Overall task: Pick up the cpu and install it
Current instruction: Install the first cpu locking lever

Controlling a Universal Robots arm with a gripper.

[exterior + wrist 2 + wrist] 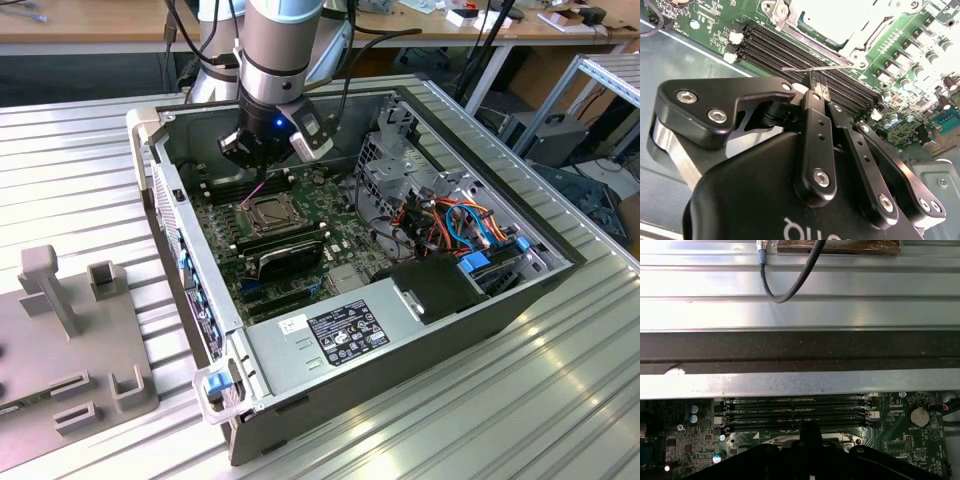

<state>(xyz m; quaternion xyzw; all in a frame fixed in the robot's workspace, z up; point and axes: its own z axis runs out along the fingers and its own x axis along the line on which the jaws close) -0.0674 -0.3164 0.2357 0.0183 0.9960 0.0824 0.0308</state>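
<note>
Cpu (268, 211) lying flat in the dark socket (252, 222) on the green motherboard (345, 245), inside the open computer case (520, 300). Gripper (262, 158) low over the memory slots (790, 47) just beside it, jaws pressed together. Chip seemingly placed; socket frame (860, 30) apparently not locked yet, thin lever (815, 68) free.

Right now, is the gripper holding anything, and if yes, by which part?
The cpu is not held: it lies in the socket. The gripper is shut, its tips at the thin lever wire; whether they pinch it cannot be told.
</note>
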